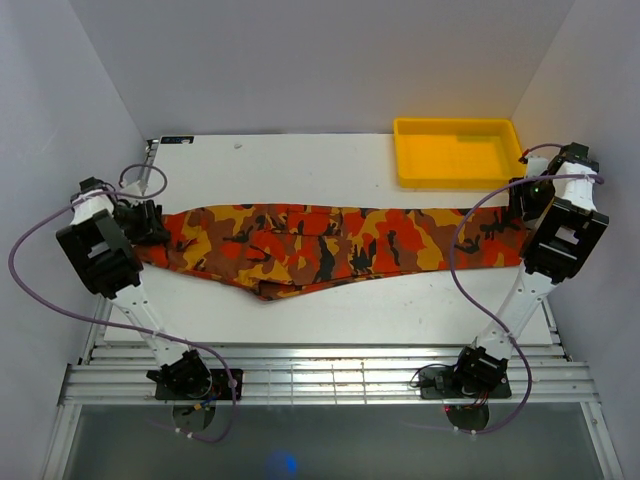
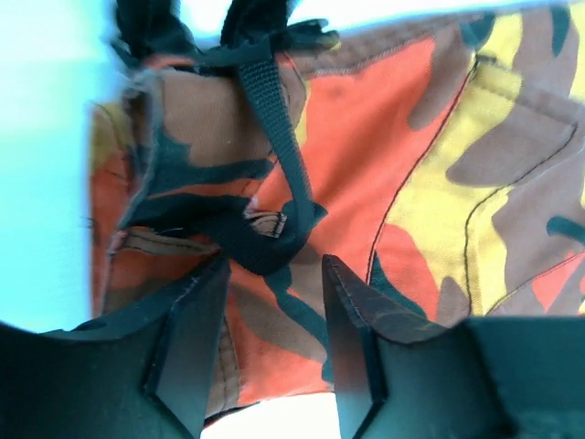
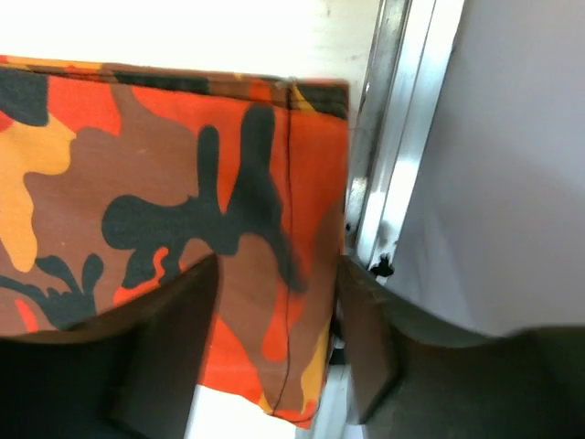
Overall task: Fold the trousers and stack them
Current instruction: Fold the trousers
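Soft woven cloth is what both tools face, so I judge the trousers (image 1: 330, 245) light, limp and not slippery: they will sag and drag on the table (image 1: 300, 320) unless both ends are lifted together, and nothing about them is fragile. The stitched edges look like the best holds, being thicker and less likely to slide out than single cloth.

The left gripper (image 2: 274, 274) stands at the waistband end with its jaws apart and cloth showing through the gap; it grips nothing that I can see. A black webbing strap (image 2: 274, 119) loops across the waistband just ahead of it and could snag. The right gripper (image 3: 279, 274) is parted as well, over the hemmed leg end, whose corner lies just beside the metal rail (image 3: 393, 137) at the table's edge.

From above, the trousers lie flat and stretched lengthwise across the middle of the table, waist to the left, hems to the right, legs laid one on the other. The print is orange, red, yellow, brown and black camouflage, with seams showing. Beyond, at the far right corner, sits a yellow plastic tray (image 1: 402, 150), its near wall close to the cloth
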Controlling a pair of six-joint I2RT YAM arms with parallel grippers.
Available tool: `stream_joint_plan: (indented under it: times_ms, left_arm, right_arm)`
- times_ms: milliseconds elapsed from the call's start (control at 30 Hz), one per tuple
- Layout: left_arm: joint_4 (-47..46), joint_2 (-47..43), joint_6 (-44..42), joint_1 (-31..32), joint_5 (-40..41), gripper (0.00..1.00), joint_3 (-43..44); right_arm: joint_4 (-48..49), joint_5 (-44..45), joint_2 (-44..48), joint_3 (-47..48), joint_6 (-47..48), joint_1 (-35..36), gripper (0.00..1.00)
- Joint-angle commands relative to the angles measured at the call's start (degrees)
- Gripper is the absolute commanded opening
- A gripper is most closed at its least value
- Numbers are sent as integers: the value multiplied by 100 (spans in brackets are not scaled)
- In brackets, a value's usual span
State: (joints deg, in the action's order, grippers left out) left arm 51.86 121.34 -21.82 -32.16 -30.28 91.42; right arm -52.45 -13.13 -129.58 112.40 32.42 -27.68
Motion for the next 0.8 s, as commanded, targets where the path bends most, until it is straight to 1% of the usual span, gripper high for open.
stream_joint_plan:
  times_ms: [0, 33, 67, 100, 133, 200, 233, 267, 367, 400, 567, 767]
  left_arm:
    - [138, 145, -190, -273, 333, 58, 796]
    - [289, 118, -312, -247, 104, 59, 1286]
    - [438, 75, -383, -221, -90, 60, 1491]
    - [735, 31, -488, -177, -283, 60, 1650]
    - [834, -135, -603, -81, -598, 60, 1756]
    - [861, -399, -832, 8, -768, 61, 1643]
    - [861, -670, -911, 78, -1004, 61, 1529]
    - [835, -795, -972, 105, -1075, 61, 1267]
    - [695, -1207, -1026, 184, -1312, 61, 914]
    - [668, -1296, -1060, 201, -1383, 60, 730]
    - [589, -1692, -1175, 316, -1709, 61, 377]
    - [562, -1798, -1175, 448, -1656, 61, 464]
  right_arm:
    - [-362, -190, 301, 168, 132, -167, 66]
    - [-398, -190, 423, 151, 193, -176, 73]
    - [-433, -173, 486, 116, 220, -176, 75]
    - [-459, -173, 538, 37, 238, -220, 75]
    - [-520, -216, 617, -24, 264, -246, 75]
    - [-608, -278, 627, -208, 317, -325, 75]
    - [-731, -339, 575, -262, 361, -343, 71]
    - [-775, -366, 531, -306, 378, -361, 69]
    - [-890, -568, 381, -473, 335, -466, 66]
    - [-890, -594, 363, -517, 300, -510, 66]
    - [-855, -709, 196, -772, 396, -545, 68]
    - [-803, -762, 99, -1053, 423, -545, 72]
